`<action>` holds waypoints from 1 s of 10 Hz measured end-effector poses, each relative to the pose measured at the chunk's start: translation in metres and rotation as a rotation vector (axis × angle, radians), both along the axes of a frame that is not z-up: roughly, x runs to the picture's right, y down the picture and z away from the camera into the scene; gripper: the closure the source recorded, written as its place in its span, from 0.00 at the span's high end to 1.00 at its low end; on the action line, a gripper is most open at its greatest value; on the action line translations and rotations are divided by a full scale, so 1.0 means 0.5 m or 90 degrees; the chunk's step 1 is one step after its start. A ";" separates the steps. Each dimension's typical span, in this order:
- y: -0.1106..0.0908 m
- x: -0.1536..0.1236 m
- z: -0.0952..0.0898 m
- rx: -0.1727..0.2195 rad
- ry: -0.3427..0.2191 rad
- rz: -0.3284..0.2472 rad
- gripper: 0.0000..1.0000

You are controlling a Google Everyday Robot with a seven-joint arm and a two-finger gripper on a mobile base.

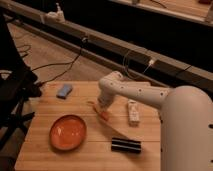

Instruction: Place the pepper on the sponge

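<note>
One counter (90, 157) carries everything, and the arm (137, 92) bends down over its middle, a reach that suits a grasp from above. The sponge (64, 90) lies flat near the far left corner, its top bare. The pincer (102, 107) points down, jaws closed, seemingly on the pepper (104, 116) (orange tip poking out just beneath), well apart from the sponge.

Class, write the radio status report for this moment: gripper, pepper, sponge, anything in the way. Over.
Gripper shut on pepper, mid-table. Sponge apart, near far edge. Nothing between them; plate sits nearer front.
</note>
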State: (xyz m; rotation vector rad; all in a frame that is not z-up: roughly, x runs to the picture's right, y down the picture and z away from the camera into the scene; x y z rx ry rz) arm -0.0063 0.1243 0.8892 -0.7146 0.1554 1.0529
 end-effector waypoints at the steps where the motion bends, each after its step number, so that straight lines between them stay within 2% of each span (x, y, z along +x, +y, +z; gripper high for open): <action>1: -0.021 -0.009 -0.007 0.006 -0.007 0.027 0.00; 2: -0.053 -0.019 -0.018 0.017 -0.015 0.059 0.00; 3: -0.105 -0.025 -0.030 0.036 -0.022 0.100 0.00; 6: -0.250 -0.033 -0.039 0.091 -0.024 0.184 0.00; 7: -0.286 -0.045 -0.037 0.100 -0.024 0.200 0.00; 9: -0.337 -0.073 -0.037 0.110 -0.024 0.221 0.00; 10: -0.338 -0.071 -0.037 0.110 -0.023 0.221 0.00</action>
